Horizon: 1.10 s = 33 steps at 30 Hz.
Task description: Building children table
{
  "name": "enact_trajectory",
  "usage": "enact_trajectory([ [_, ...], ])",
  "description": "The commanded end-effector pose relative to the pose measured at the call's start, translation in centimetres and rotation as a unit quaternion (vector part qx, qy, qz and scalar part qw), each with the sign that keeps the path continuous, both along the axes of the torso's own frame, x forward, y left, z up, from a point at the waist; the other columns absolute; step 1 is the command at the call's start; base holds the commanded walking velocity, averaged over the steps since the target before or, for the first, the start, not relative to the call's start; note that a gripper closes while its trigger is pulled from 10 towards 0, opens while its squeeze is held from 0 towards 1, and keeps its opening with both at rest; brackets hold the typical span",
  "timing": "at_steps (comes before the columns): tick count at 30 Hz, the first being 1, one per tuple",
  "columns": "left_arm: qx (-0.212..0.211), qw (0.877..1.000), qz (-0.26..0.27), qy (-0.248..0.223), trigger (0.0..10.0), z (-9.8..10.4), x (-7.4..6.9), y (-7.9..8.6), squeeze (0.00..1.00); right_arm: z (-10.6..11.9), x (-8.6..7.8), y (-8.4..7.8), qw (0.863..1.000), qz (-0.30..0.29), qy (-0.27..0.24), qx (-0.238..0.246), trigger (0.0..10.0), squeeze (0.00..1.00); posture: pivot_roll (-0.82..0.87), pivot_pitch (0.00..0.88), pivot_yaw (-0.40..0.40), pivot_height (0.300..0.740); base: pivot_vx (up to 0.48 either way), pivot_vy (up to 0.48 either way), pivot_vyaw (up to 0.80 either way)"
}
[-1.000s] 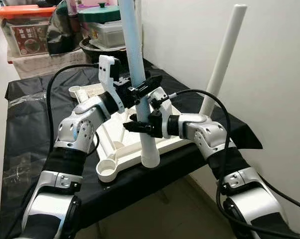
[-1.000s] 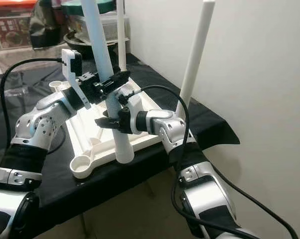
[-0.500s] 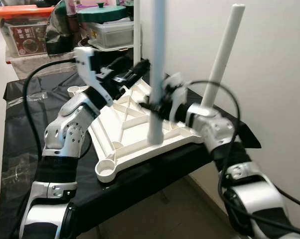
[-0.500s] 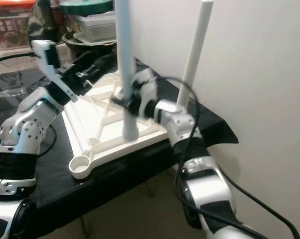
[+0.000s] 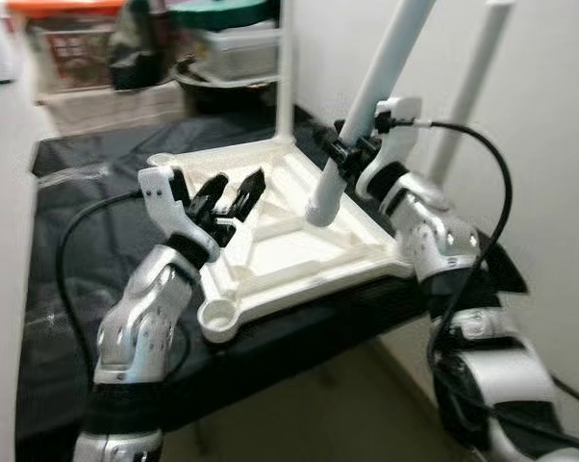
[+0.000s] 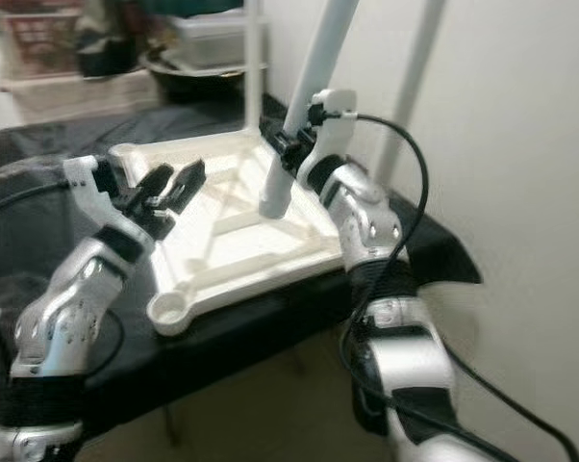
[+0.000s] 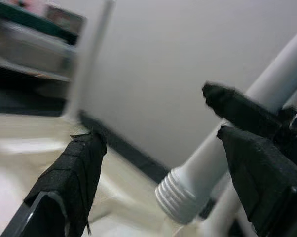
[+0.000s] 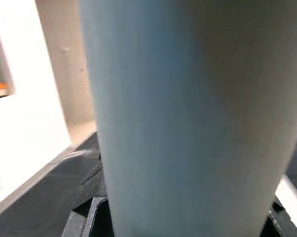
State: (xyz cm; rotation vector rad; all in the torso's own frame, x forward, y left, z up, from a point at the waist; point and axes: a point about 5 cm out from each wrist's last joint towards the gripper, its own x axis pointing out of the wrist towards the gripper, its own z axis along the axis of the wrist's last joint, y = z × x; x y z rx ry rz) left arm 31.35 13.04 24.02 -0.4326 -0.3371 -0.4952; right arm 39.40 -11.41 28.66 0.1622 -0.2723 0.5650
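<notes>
Now the right gripper (image 5: 345, 154) is lifted over the far right part of the white tabletop (image 5: 270, 241), pinching a white table leg (image 5: 366, 96) that tilts up and to the right — its ridged end hangs well above the tabletop. Left gripper (image 5: 230, 195) hovers high over the left side, fingers spread with nothing in them. Tabletop lies upside down on a black cloth (image 5: 68, 241), its near corner close to the cloth's front edge.

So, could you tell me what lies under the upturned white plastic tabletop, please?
The white plastic tabletop rests on a black cloth that drapes over the support's edge. Whatever is beneath the cloth is covered.
</notes>
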Motion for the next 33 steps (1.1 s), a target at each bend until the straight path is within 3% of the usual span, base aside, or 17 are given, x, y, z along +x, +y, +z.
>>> enact_trajectory([
  [1,0.005,1.0,-0.002,-0.003,10.0,0.2,-0.1,-0.3,0.0,0.4,-0.1,-0.4,1.0,-0.009,-0.012,0.004,10.0,0.0,0.12,0.0,-0.04,0.74,0.0,0.0,0.78],
  [3,0.035,0.999,0.018,0.033,10.0,-2.3,-1.7,-0.5,0.0,-0.7,-0.6,-0.4,1.0,-0.023,-0.012,0.016,10.0,0.0,0.12,0.0,-0.043,0.74,0.0,0.0,0.78],
  [5,0.035,0.999,0.018,0.033,10.0,-2.3,-1.7,-0.5,0.0,-0.7,-0.6,-0.4,1.0,-0.023,-0.012,0.016,10.0,0.0,0.12,0.0,-0.043,0.74,0.0,0.0,0.78],
  [8,0.062,0.996,0.031,0.062,10.0,-4.1,-2.8,-1.0,0.0,-1.4,-1.0,-0.2,0.999,-0.019,-0.004,0.03,10.0,0.0,0.12,0.0,-0.051,0.74,0.0,0.0,0.78],
  [10,0.062,0.996,0.031,0.062,10.0,-4.1,-2.8,-1.0,0.0,-1.4,-1.0,-0.2,0.999,-0.019,-0.004,0.03,10.0,0.0,0.12,0.0,-0.051,0.74,0.0,0.0,0.78],
  [14,0.071,0.992,0.029,0.096,10.0,-6.0,-4.0,-2.0,0.0,-2.1,-1.6,0.2,0.999,-0.002,0.002,0.043,10.0,0.0,0.12,0.0,-0.049,0.74,0.0,0.0,0.78],
  [23,0.105,0.986,0.036,0.123,10.0,-7.7,-5.8,-2.7,0.0,-2.9,-2.4,0.8,0.999,0.003,0.012,0.045,10.0,0.0,0.12,0.0,-0.049,0.74,0.0,0.0,0.78],
  [33,0.111,0.983,0.049,0.139,10.0,-8.3,-6.6,-2.7,0.0,-3.5,-2.6,0.8,0.999,0.007,0.027,0.029,10.0,0.0,0.12,0.0,-0.047,0.74,0.0,0.0,0.76],
])
